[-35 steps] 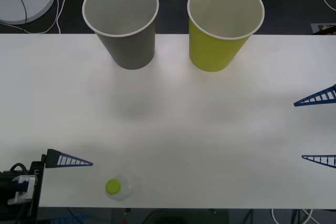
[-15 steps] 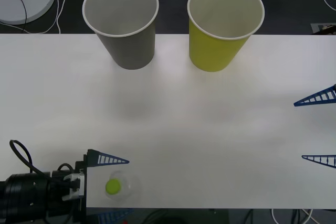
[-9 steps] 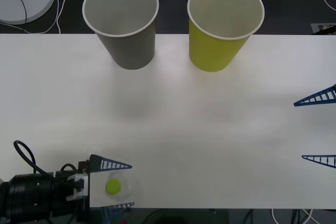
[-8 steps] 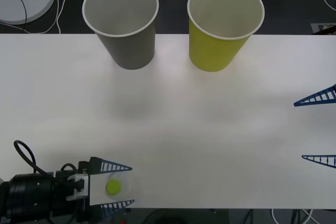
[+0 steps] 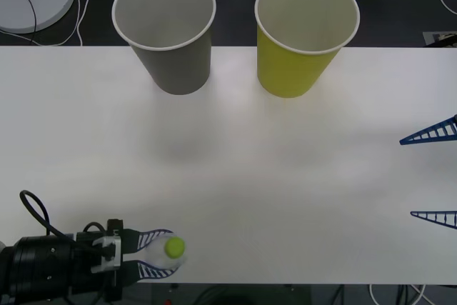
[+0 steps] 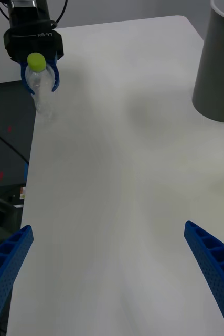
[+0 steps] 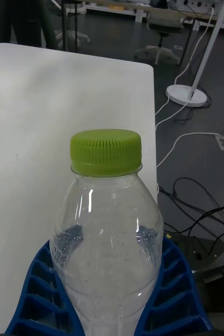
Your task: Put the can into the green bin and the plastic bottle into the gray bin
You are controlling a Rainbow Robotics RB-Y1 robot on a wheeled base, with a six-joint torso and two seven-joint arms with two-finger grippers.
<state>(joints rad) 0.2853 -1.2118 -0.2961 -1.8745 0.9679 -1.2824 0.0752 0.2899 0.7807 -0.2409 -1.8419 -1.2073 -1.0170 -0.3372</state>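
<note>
My left claw (image 5: 158, 258), lower left, has just closed on the small clear green-capped plastic bottle (image 5: 171, 251), not yet lifted; gray paper-cup bin (image 5: 168, 33) next.

We record a white table (image 5: 235, 176) bearing the gray bin (image 5: 168, 30) at eleven o'clock and the green bin (image 5: 303, 33) at one o'clock, both upright.

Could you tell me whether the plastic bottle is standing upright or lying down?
Upright: the plastic bottle stands with its cap on top, the left gripper shut around its body.
</note>
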